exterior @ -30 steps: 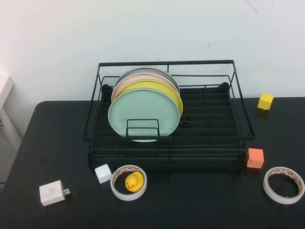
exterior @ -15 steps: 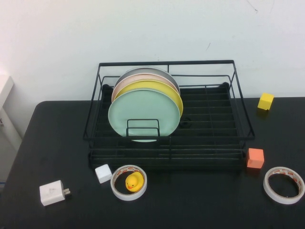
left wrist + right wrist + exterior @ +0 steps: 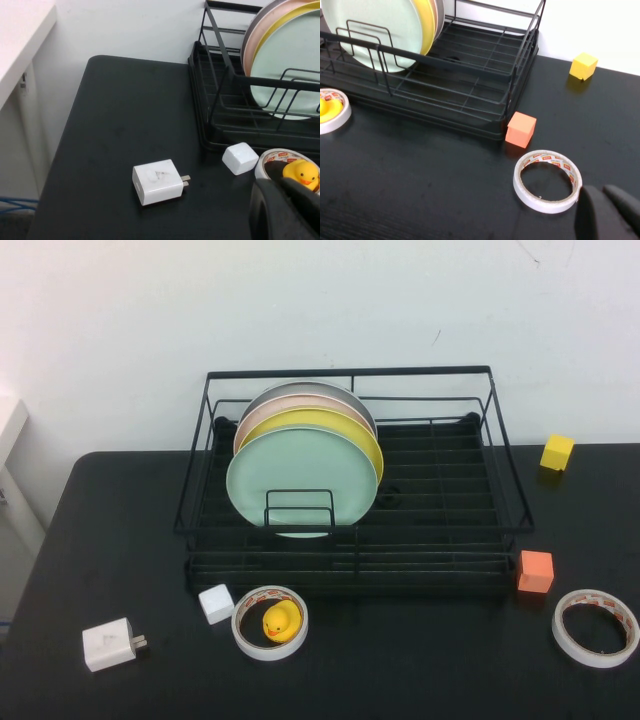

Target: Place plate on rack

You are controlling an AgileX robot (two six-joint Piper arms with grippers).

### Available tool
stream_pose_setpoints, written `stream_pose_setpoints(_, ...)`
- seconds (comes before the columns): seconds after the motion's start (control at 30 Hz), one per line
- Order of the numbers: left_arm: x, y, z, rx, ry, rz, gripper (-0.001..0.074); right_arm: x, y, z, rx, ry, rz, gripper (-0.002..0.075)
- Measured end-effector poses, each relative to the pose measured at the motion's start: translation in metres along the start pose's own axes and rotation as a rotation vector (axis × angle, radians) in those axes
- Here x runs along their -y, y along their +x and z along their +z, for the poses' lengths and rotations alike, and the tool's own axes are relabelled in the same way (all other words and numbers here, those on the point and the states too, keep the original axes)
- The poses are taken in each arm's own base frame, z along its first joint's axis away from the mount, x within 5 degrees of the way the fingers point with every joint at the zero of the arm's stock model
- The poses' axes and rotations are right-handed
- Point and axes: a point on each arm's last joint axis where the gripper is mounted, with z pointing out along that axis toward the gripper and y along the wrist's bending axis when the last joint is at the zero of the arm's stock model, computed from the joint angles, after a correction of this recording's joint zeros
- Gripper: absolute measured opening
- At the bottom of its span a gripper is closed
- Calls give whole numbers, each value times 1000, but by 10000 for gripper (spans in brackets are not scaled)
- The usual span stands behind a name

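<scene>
The pale mint-green plate (image 3: pixel 300 478) stands upright on edge in the black wire rack (image 3: pixel 350 371), at the front of a row of plates and behind the small wire loop divider (image 3: pixel 299 508). It also shows in the left wrist view (image 3: pixel 295 60) and the right wrist view (image 3: pixel 370 30). Neither arm shows in the high view. My left gripper (image 3: pixel 280 184) hangs over the table's front left, near the duck, fingers together and empty. My right gripper (image 3: pixel 601 190) hangs over the front right, next to a tape roll, fingers together and empty.
Yellow (image 3: pixel 335 422), pink and grey plates stand behind the mint one. In front of the rack lie a white charger (image 3: pixel 109 643), a white cube (image 3: pixel 216 603) and a tape roll holding a yellow duck (image 3: pixel 281 621). To the right are an orange cube (image 3: pixel 536 571), a tape roll (image 3: pixel 595 627) and a yellow cube (image 3: pixel 557 452).
</scene>
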Motion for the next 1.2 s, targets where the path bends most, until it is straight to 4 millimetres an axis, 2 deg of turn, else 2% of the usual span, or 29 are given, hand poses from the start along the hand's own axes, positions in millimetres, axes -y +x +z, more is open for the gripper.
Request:
stream_pose_setpoints(0.63, 0, 0, 0, 0, 0, 12, -1, 0, 1, 0, -7, 5, -2, -2)
stream_pose_setpoints(0.73, 0, 0, 0, 0, 0, 12, -1, 2, 1, -1, -2, 25, -59, -2)
stream_pose_setpoints(0.87, 0, 0, 0, 0, 0, 13, -1, 12, 0, -9, 53, 145, -119, -2)
stream_pose_setpoints(1.2, 0, 0, 0, -2, -1, 14, -2, 27, -3, -32, 184, 516, -24, -2)
